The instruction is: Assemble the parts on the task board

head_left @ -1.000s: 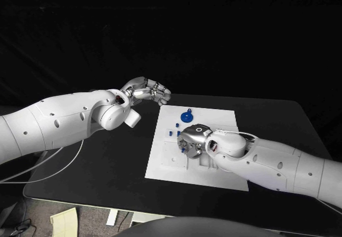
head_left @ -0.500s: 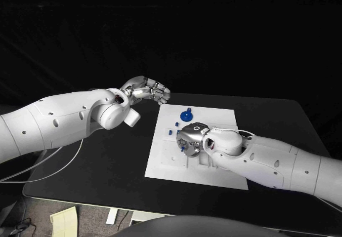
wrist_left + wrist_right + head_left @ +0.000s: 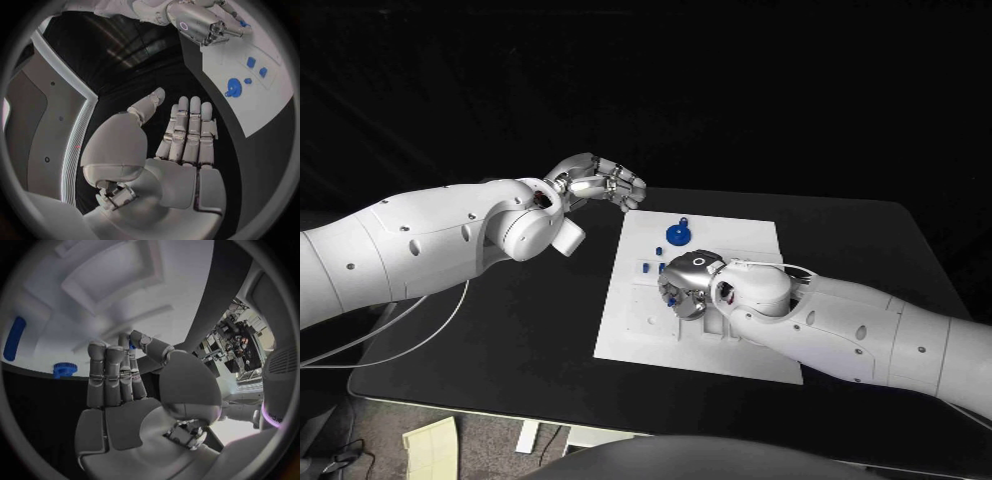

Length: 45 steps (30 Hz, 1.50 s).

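We see the black table (image 3: 516, 330) carrying the white board (image 3: 733, 240) at its middle. Our right hand (image 3: 687, 285) rests low over the board's centre, thumb and fingers pinched around a small blue part. Our left hand (image 3: 599, 183) hovers beyond the board's far left corner, open and empty. A round blue part (image 3: 678, 236) lies near the far edge, smaller blue parts (image 3: 651, 266) just beside the right hand.

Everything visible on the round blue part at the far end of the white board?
The round blue part is a flat disc, plastic by its look, with a small tab on its far edge and a pale spot at its centre. In the left wrist view its rim looks lobed. It lies on the white task board near the far edge, untouched by either hand.
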Motion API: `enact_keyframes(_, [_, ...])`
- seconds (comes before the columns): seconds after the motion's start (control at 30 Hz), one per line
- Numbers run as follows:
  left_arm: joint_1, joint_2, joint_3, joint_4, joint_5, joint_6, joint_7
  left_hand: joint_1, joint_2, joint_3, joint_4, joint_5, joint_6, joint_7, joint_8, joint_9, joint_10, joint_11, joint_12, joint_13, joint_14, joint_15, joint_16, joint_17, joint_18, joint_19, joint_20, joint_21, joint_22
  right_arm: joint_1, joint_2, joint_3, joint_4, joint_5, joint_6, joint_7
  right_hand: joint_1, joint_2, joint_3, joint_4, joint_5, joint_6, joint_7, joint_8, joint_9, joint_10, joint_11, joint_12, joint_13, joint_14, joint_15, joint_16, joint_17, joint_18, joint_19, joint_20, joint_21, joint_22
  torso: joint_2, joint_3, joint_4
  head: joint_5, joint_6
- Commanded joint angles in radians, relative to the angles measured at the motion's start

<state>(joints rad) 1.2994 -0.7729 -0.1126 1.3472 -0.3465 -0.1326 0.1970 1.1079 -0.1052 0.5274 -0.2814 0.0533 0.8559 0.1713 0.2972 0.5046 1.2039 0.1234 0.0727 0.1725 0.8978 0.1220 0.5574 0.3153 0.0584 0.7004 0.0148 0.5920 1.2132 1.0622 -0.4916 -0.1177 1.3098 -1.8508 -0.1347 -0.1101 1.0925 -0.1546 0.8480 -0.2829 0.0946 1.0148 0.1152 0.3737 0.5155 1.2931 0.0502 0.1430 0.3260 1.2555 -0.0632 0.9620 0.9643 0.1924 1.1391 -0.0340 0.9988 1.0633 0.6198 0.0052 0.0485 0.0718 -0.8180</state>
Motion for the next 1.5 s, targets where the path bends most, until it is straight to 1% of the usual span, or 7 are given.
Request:
enact_keyframes(0.03, [0.001, 0.0, 0.001, 0.001, 0.005, 0.014, 0.004, 0.001, 0.003, -0.003, 0.001, 0.0, -0.007, -0.002, 0.004, -0.002, -0.006, -0.002, -0.003, -0.002, 0.008, 0.002, -0.007, 0.002, 0.02, -0.002, 0.008, -0.006, 0.001, -0.007, -0.004, -0.006, -0.011, 0.019, 0.006, -0.005, -0.017, -0.011, -0.027, -0.005, 0.025, -0.035, 0.013, -0.028, -0.009, -0.039, 0.013, -0.027, -0.016, -0.002, 0.015, -0.007, -0.001, 0.069, -0.009, 0.0, 0.003, 0.003, 0.0, 0.0009, -0.0002, 0.0, 0.0])
enact_keyframes(0.63, [0.001, 0.0, 0.0, 0.0, 0.005, 0.019, 0.0, 0.001, 0.001, -0.004, 0.001, 0.0, -0.011, 0.0, 0.003, -0.003, -0.009, -0.001, -0.004, -0.003, 0.007, 0.003, -0.012, 0.004, 0.02, -0.003, 0.009, -0.009, 0.002, -0.006, -0.01, -0.006, -0.009, 0.035, -0.042, -0.009, -0.003, -0.037, -0.056, -0.001, 0.011, -0.085, 0.036, -0.061, -0.025, -0.092, 0.036, -0.067, -0.044, -0.003, 0.037, -0.014, 0.005, 0.069, -0.014, 0.003, 0.0, 0.004, 0.0, -0.0001, 0.0005, -0.001, 0.003])
enact_keyframes(0.93, [0.001, -0.002, 0.0, -0.008, 0.005, 0.018, 0.002, 0.001, 0.001, -0.004, 0.001, 0.0, -0.011, 0.0, 0.004, -0.003, -0.009, -0.001, -0.003, -0.003, 0.007, 0.003, -0.013, 0.005, 0.02, -0.003, 0.009, -0.009, 0.003, 0.02, -0.094, -0.003, 0.088, 0.047, -0.079, -0.016, 0.006, -0.044, -0.05, -0.001, 0.018, -0.086, 0.037, -0.063, -0.027, -0.088, 0.035, -0.067, -0.047, 0.0, 0.036, -0.014, 0.006, 0.069, -0.01, 0.002, 0.0, 0.003, -0.001, 0.0005, -0.0008, -0.009, 0.013])
enact_keyframes(1.07, [0.001, -0.005, 0.0, -0.011, 0.005, 0.017, 0.005, 0.002, 0.001, -0.003, 0.001, 0.0, -0.011, 0.0, 0.004, -0.003, -0.009, -0.001, -0.003, -0.003, 0.007, 0.003, -0.013, 0.005, 0.02, -0.003, 0.009, -0.009, 0.003, 0.059, -0.152, 0.026, 0.141, 0.134, -0.113, 0.009, 0.007, -0.048, -0.048, 0.001, 0.02, -0.086, 0.038, -0.063, -0.027, -0.086, 0.034, -0.066, -0.049, 0.004, 0.035, -0.012, 0.007, 0.069, -0.006, 0.001, 0.001, 0.003, -0.002, 0.0018, -0.0026, -0.016, 0.024])
enact_keyframes(1.17, [0.001, -0.006, 0.0, -0.014, 0.005, 0.016, 0.008, 0.002, 0.001, -0.003, 0.001, 0.0, -0.011, 0.0, 0.004, -0.003, -0.009, -0.001, -0.003, -0.003, 0.007, 0.003, -0.013, 0.005, 0.02, -0.003, 0.009, -0.01, 0.003, 0.084, -0.201, 0.079, 0.167, 0.199, -0.096, 0.026, -0.003, -0.054, -0.058, 0.006, 0.035, -0.089, 0.039, -0.065, -0.03, -0.082, 0.032, -0.065, -0.052, 0.023, 0.032, -0.004, 0.01, 0.069, 0.012, -0.004, 0.011, 0.006, -0.002, 0.0026, -0.0046, -0.024, 0.032])
enact_keyframes(1.27, [0.001, -0.008, 0.0, -0.014, 0.005, 0.015, 0.009, 0.002, 0.001, -0.003, 0.001, 0.0, -0.011, 0.0, 0.004, -0.003, -0.009, -0.001, -0.003, -0.003, 0.007, 0.003, -0.014, 0.006, 0.02, -0.004, 0.009, -0.01, 0.003, 0.108, -0.237, 0.099, 0.17, 0.205, -0.068, 0.032, -0.019, -0.061, -0.085, 0.001, 0.061, -0.088, 0.038, -0.065, -0.031, -0.085, 0.033, -0.068, -0.057, 0.03, 0.033, -0.003, 0.012, 0.069, 0.021, -0.008, 0.014, 0.007, -0.003, 0.0031, -0.0053, -0.033, 0.039])
enact_keyframes(1.5, [0.001, -0.004, 0.0, -0.016, 0.005, 0.018, 0.01, 0.002, 0.0, -0.004, 0.001, 0.0, -0.011, 0.0, 0.005, -0.003, -0.008, -0.001, -0.002, -0.003, 0.008, 0.003, -0.014, 0.007, 0.02, -0.003, 0.009, -0.01, 0.004, 0.136, -0.289, 0.103, 0.135, 0.196, -0.009, 0.031, -0.046, -0.069, -0.196, -0.006, 0.134, -0.098, 0.036, -0.067, -0.034, -0.122, 0.043, -0.077, -0.078, 0.043, 0.043, -0.002, 0.018, 0.069, 0.032, -0.015, 0.014, 0.006, -0.004, 0.0063, -0.0081, -0.044, 0.048])
